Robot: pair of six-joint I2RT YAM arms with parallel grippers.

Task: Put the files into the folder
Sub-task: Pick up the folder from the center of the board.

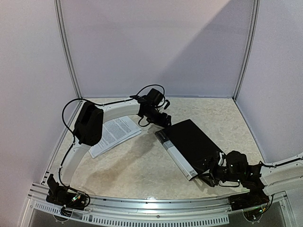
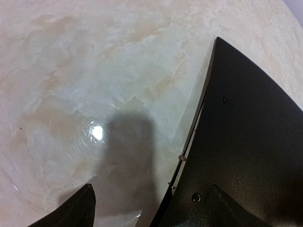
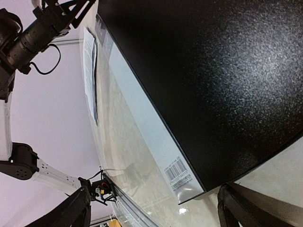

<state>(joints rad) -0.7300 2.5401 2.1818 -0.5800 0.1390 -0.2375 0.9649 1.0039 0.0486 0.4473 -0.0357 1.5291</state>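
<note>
The black folder [image 1: 194,142] lies closed and flat at the table's middle right, with its white spine strip [image 1: 176,155] facing left. The files [image 1: 115,135], white printed sheets, lie flat to its left, partly under my left arm. My left gripper [image 1: 163,120] is open at the folder's far corner. In the left wrist view its jaws [image 2: 151,209] straddle the folder's edge [image 2: 251,123], one finger over the cover and one over bare table. My right gripper [image 1: 209,171] is open at the folder's near right corner. In the right wrist view [image 3: 156,213] it faces the barcode end of the spine [image 3: 176,173].
White booth walls [image 1: 156,42] close the back and both sides. A metal rail [image 1: 156,208] runs along the near edge. The marbled tabletop [image 1: 142,165] shows in front of the folder. The right wrist view shows the files [image 3: 90,61] and the left arm [image 3: 38,28] beyond the folder.
</note>
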